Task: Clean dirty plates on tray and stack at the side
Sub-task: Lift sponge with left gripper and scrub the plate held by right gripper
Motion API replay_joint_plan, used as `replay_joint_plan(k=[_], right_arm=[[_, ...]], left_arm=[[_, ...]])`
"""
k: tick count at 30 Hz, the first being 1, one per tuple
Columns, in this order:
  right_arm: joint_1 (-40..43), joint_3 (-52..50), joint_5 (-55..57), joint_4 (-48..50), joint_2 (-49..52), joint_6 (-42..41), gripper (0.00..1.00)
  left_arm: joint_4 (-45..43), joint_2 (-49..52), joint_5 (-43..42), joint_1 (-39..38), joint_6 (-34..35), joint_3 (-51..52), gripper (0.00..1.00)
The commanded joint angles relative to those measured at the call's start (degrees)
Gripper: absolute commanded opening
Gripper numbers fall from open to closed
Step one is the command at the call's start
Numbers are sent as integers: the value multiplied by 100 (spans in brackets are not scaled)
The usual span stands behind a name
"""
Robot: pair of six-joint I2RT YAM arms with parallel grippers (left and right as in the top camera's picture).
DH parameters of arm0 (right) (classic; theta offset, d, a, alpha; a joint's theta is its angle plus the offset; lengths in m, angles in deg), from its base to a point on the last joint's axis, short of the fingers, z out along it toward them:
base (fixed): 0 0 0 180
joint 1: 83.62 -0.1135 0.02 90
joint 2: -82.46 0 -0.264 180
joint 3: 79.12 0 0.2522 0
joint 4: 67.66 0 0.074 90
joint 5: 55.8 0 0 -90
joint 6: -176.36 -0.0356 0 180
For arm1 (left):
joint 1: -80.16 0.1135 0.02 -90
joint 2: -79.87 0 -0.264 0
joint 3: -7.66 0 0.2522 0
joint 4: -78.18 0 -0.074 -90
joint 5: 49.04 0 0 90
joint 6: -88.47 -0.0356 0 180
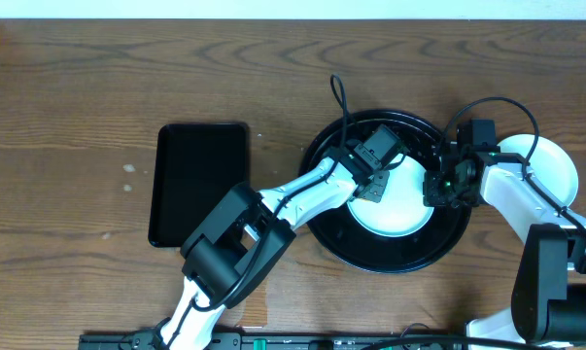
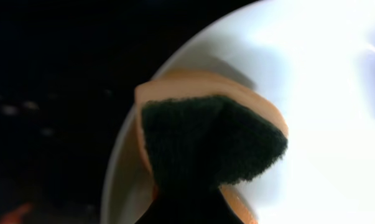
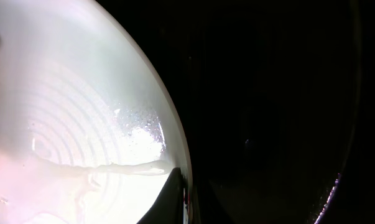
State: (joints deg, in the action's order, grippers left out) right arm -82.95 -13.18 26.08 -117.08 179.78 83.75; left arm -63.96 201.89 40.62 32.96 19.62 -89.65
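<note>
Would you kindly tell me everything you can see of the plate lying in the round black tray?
The plate is round, shallow, glossy, pale mint-white, with faint concentric rings and a wet streak inside. It lies flat in the round black tray. The left gripper presses an orange sponge with a dark scouring face near its left rim; the right gripper grips its right rim.
</note>
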Motion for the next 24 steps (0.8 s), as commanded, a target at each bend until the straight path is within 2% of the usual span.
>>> replay_joint_plan(k=[1, 8, 12, 17, 24], right_arm=[[-76, -90, 214, -105, 74, -13, 1], [-74, -90, 372, -144, 74, -107, 1], [-74, -90, 385, -149, 74, -120, 1], [-74, -90, 450, -151, 74, -133, 1], [-74, -81, 490, -155, 68, -162, 1]], left_arm=[[358, 461, 1325, 151, -356, 225, 8], [1290, 452, 2149, 151, -321, -765, 8], [1937, 452, 2553, 153, -17, -1429, 8], [2474, 444, 2656, 153, 98, -1956, 8], [3056, 245, 2474, 284, 669, -2177, 8]])
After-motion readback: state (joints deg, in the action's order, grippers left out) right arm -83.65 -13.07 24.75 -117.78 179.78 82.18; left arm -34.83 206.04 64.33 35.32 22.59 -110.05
